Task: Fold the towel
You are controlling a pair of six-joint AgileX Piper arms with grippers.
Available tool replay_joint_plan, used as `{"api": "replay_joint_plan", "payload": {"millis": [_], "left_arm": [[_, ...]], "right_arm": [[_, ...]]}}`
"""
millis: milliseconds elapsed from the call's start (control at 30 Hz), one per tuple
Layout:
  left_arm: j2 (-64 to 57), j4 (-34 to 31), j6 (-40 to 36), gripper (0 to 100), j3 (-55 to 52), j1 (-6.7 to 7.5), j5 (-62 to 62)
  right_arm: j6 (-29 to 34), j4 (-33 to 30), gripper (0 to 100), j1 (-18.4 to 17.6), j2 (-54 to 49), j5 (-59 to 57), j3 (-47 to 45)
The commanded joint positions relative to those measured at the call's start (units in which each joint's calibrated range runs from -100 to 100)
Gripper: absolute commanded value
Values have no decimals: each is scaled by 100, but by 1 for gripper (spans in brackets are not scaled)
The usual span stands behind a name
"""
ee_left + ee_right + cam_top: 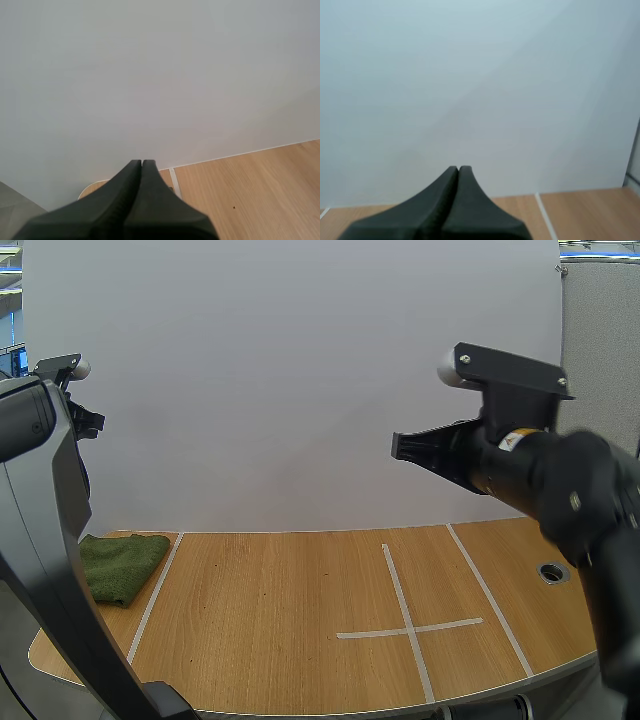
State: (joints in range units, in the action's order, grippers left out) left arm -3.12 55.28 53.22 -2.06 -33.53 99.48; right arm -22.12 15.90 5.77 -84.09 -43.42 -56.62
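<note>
A green towel point(122, 564) lies folded in a small heap at the far left of the wooden table point(300, 620), partly behind my left arm. My left gripper point(141, 163) is raised and shut on nothing, its fingers together as one dark wedge pointing at the white wall over the table's back edge. High above the table's right half, my right gripper point(398, 447) points left; in the right wrist view its fingers lie together, shut and empty point(458, 169). Both grippers are well away from the towel.
White tape lines mark the table: a cross point(409, 628) right of centre, a diagonal line point(490, 595) further right and another line point(155, 595) beside the towel. A round cable hole point(551, 571) sits near the right edge. A white wall stands behind.
</note>
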Motion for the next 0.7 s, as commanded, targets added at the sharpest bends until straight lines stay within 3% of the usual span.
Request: {"api": "replay_joint_plan", "payload": {"millis": [0, 267, 467, 667], "left_arm": [[-89, 253, -13, 0, -21, -5, 52], [-359, 304, -11, 0, -21, -5, 52], [-636, 321, 14, 0, -21, -5, 52], [-667, 184, -35, 0, -21, -5, 52]], "right_arm": [[-18, -127, 0, 3, -472, 889, -235], [-323, -553, 0, 86, -734, 1896, -1423], [-313, 191, 0, 77, -1081, 1752, -1606], [-281, 251, 0, -74, -1389, 1644, -1606]]}}
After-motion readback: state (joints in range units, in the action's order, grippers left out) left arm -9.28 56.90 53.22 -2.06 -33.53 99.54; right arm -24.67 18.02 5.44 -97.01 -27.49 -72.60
